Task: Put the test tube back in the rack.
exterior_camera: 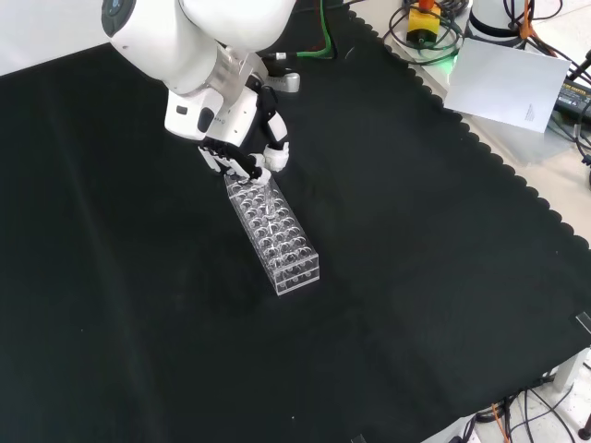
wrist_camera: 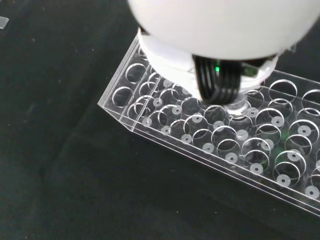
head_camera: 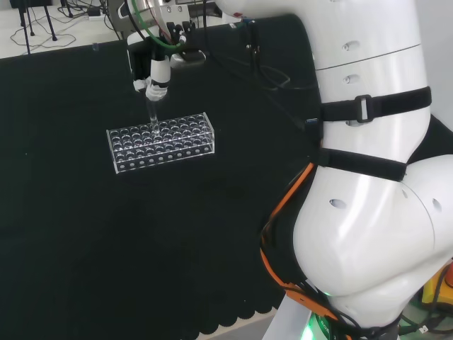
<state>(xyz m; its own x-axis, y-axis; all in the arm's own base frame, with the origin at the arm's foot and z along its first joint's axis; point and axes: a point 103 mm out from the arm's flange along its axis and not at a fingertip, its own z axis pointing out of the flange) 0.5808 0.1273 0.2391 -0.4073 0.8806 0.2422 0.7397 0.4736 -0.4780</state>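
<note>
Pinching a clear test tube point(head_camera: 151, 113) between curled fingers, the hand point(head_camera: 158, 78) hangs just above the rack point(head_camera: 161, 142) in the head view, over the far side of its left half. Its tube stands upright, the lower end reaching down among the rack's holes; whether it sits fully in one I cannot tell. From the front view the hand point(exterior_camera: 247, 155) is at the rack's point(exterior_camera: 274, 228) far end. Round the rack lies the black cloth point(head_camera: 85, 241), with white arm links point(head_camera: 375, 177) rising at the head view's right.
</note>
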